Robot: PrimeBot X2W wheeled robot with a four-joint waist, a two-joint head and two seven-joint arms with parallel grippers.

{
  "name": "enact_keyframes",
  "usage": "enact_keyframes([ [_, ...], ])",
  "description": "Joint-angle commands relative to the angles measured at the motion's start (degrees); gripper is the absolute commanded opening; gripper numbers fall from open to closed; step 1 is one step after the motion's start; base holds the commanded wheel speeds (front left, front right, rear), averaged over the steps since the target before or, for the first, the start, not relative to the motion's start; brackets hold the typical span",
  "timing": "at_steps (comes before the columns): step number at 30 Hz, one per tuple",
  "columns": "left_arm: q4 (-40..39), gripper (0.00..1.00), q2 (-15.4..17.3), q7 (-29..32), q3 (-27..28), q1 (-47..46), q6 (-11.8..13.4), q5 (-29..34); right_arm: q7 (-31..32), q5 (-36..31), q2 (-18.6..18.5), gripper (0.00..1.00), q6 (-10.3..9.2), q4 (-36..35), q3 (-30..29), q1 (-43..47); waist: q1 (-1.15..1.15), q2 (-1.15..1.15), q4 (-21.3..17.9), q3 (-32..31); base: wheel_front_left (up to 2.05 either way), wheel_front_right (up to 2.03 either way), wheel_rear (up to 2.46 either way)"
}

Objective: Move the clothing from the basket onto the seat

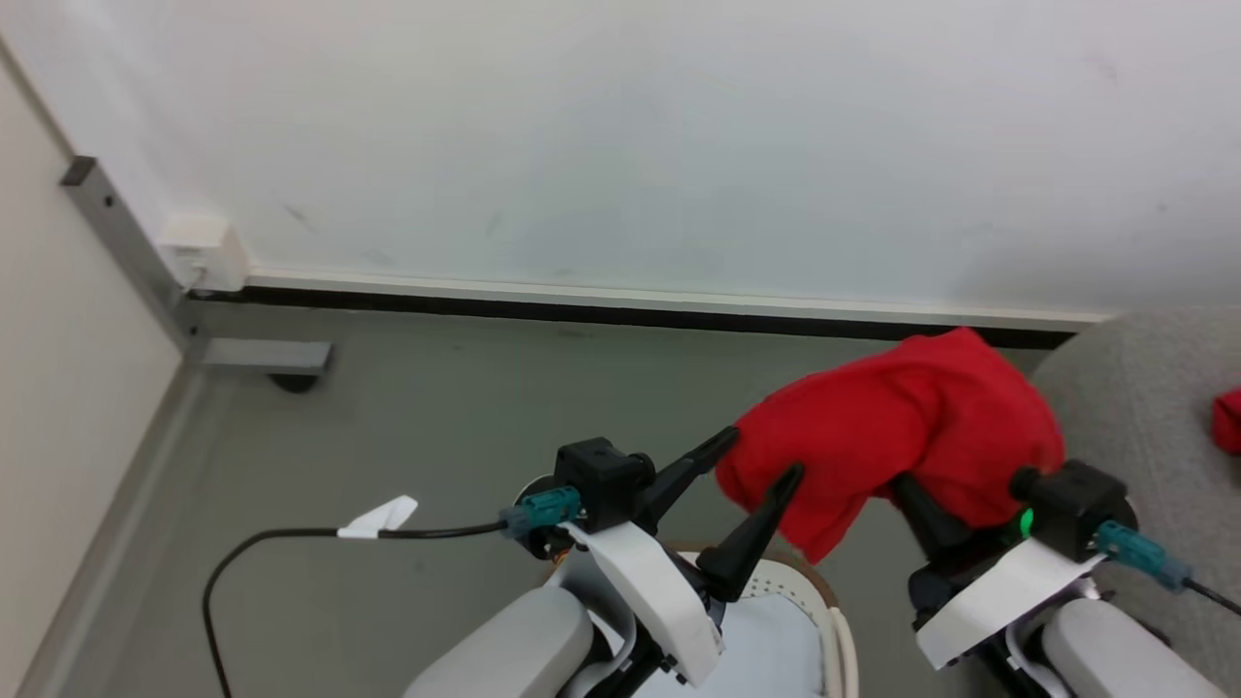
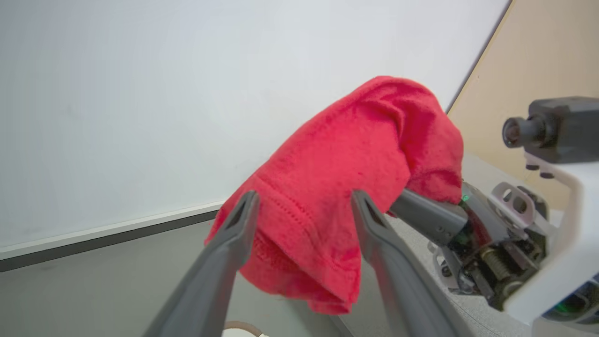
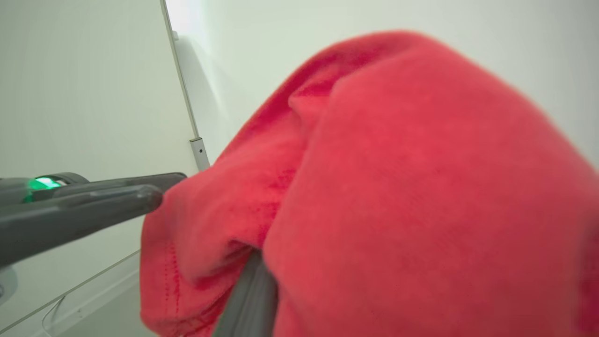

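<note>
A red garment (image 1: pixel 902 417) hangs in the air, draped over my right gripper (image 1: pixel 916 504), which is shut on it; the cloth hides the fingertips. In the right wrist view the same red garment (image 3: pixel 383 187) covers all but one finger (image 3: pixel 248 295). My left gripper (image 1: pixel 764 456) stands open just left of the cloth, its tips at the garment's lower edge (image 2: pixel 299 243). Below the arms is part of the cream basket (image 1: pixel 834 606) with its brown rim and a white liner (image 1: pixel 776 640) inside. The grey sofa (image 1: pixel 1144 407) is at the right, with another red piece (image 1: pixel 1229 422) lying on it.
A white wall and dark baseboard (image 1: pixel 620 315) run across the back, over grey floor (image 1: pixel 436 417). A wall socket box (image 1: pixel 199 250) and a grey metal post (image 1: pixel 126 242) stand at the left. A black cable with a white tag (image 1: pixel 378 519) trails from the left wrist.
</note>
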Motion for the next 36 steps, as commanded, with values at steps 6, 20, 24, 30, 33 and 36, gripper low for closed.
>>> enact_keyframes([
  [6, -1.3, 1.00, 0.7, -1.8, -0.8, -0.4, -0.1, 2.5, 0.0, -1.7, -1.6, 0.00, -0.14, -1.3, -5.7, 1.7, 0.00, 0.00, -7.8, 1.9, 0.00, 0.00, 0.00],
  [20, -2.4, 1.00, 1.9, -3.4, -2.1, -0.4, -1.3, 6.3, 0.0, -4.4, -1.8, 0.00, -0.13, -4.3, -14.4, 5.8, 0.00, 0.00, -23.6, 3.3, 0.00, 0.00, 0.00],
  [24, -1.9, 1.00, 1.9, -3.4, -2.3, 0.0, -1.3, 7.6, 0.0, -4.8, -1.5, 0.00, -0.13, -5.0, -15.7, 7.1, 0.00, 0.00, -26.7, 3.4, 0.00, 0.00, 0.00],
  [30, -2.2, 1.00, 1.4, -3.5, -1.1, 1.0, -1.5, 9.0, 0.0, -4.9, -1.2, 0.00, -0.14, -5.5, -16.5, 8.3, 0.00, 0.00, -29.8, 3.5, 0.00, 0.00, 0.00],
  [33, -2.1, 1.00, 1.3, -3.5, -0.9, 1.6, -1.6, 9.3, 0.0, -4.8, -1.4, 0.00, -0.13, -5.7, -16.7, 8.3, 0.00, 0.00, -30.7, 3.4, 0.00, 0.00, 0.00],
  [36, -1.9, 1.00, 1.2, -3.5, -0.7, 1.8, -1.6, 9.7, 0.0, -4.4, -2.0, 0.00, -0.13, -5.7, -17.0, 7.8, 0.00, 0.00, -31.1, 3.6, 0.00, 0.00, 0.00],
])
